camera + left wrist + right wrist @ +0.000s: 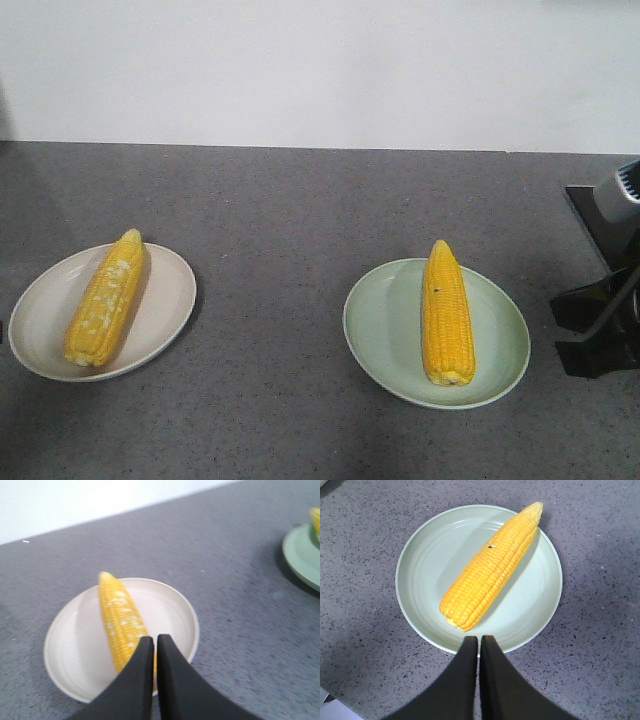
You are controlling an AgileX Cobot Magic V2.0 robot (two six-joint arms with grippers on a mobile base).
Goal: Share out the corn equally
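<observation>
the grey table [300, 250] carries a white plate [165, 300] and a green plate [385, 330], one corn cob [107, 298] [446, 312] resting on each. both the left gripper [154, 641] and the right gripper [479, 641] hover pressed together and empty. a careless low sweep could roll a cob off its plate.

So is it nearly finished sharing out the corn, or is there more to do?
It looks done. One yellow corn cob lies on the round white plate and another yellow cob on the round pale green plate, so each has one. Nothing is in hand: the left gripper and right gripper are both shut and empty. No spare cobs are visible.
</observation>
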